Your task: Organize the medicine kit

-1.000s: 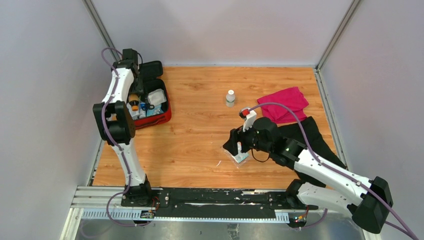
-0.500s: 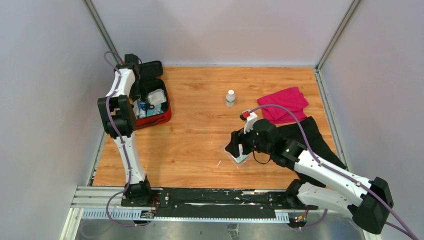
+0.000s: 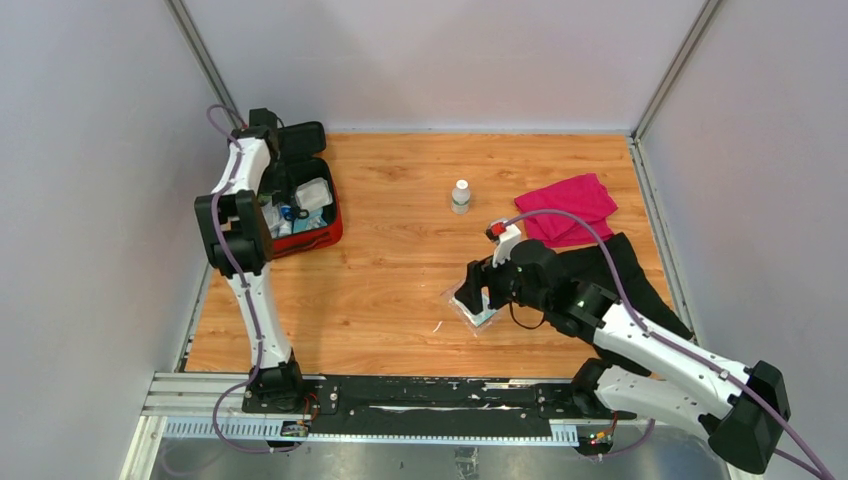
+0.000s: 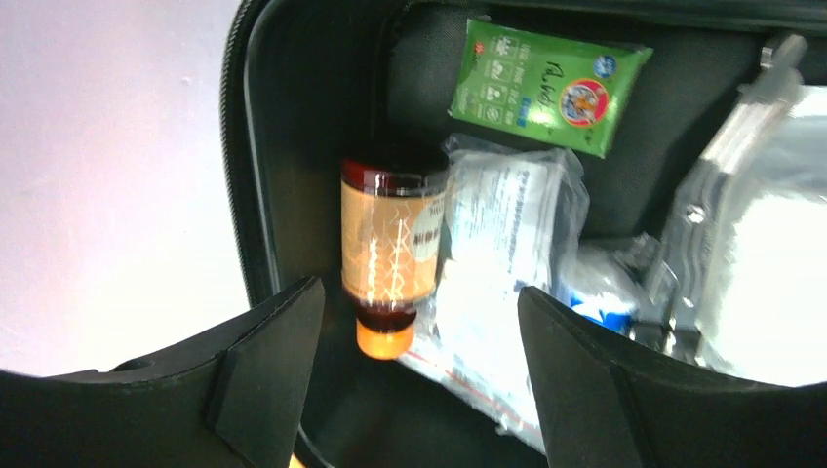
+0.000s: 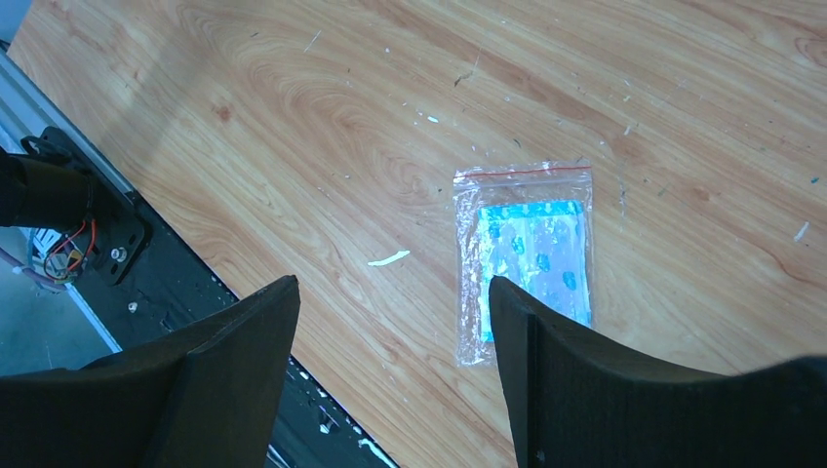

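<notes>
So the medicine kit sits open at the far left of the worktop, right up against the left edge, with its lid flipped back toward the rear wall. You mostly see the black lining inside.

The left hand hangs right over the open kit with its fingers spread wide and nothing between them. Straight below it:
- a brown bottle with an orange cap, lying on its side tight against the kit's left wall
- a clear packet with white printed stuff in it, touching the bottle on its right
- a green sachet flat against the lining, just past those two
- something small, blue and white, tucked beside the clear packet; too blurry to say what it is
- a shiny see-through pouch filling the right side

Out in the middle of the worktop, the right hand is also spread and empty, well above a little zip bag with a blue sheet inside. The bag lies flat, closer to the right finger. The hand doesn't touch it.

A small white bottle stands upright further back, well apart from the kit. A pink cloth and a black cloth lie over on the right, edges overlapping.
</notes>
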Controlling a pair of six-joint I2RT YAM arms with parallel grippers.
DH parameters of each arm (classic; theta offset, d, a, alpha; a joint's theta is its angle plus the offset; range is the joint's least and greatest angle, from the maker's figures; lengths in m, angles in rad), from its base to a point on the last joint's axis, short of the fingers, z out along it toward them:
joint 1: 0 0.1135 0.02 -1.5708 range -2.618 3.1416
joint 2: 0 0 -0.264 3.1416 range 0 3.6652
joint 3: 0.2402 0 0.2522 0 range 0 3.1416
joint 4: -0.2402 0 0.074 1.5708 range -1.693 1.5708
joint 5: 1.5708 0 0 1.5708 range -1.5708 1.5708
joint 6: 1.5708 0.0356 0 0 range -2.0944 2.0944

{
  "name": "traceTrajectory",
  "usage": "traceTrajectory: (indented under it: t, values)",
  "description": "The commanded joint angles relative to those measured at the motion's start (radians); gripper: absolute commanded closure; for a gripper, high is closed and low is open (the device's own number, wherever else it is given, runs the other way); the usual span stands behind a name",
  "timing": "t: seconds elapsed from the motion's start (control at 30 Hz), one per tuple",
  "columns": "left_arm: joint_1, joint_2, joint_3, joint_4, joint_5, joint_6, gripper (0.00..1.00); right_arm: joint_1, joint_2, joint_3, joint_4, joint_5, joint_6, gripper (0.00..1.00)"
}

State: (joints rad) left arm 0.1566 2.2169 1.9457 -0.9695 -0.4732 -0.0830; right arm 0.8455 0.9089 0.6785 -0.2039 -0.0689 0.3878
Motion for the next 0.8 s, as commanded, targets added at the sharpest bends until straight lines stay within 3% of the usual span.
traceTrajectory:
  t: [0.0,0.17,0.43,0.63,0.77]
  values:
    - [0.005,-0.146,-0.02,0.002,0.087,-0.033,0.22,-0.01,-0.031,-0.02,-0.036,0.064,0.013,0.24]
    - [-0.013,-0.32,-0.115,0.052,0.243,-0.084,0.2,-0.014,-0.048,-0.014,-0.06,0.214,0.027,0.23]
    - [-0.039,-0.763,-0.546,0.299,0.572,-0.216,0.17,-0.026,-0.018,0.059,-0.053,0.45,0.001,0.13]
    - [-0.039,-1.079,-0.904,0.476,0.749,-0.318,0.14,-0.044,0.112,0.149,-0.011,0.505,-0.053,0.12]
    - [-0.039,-1.244,-1.021,0.492,0.796,-0.326,0.11,-0.101,0.239,0.267,-0.028,0.411,-0.074,0.1]
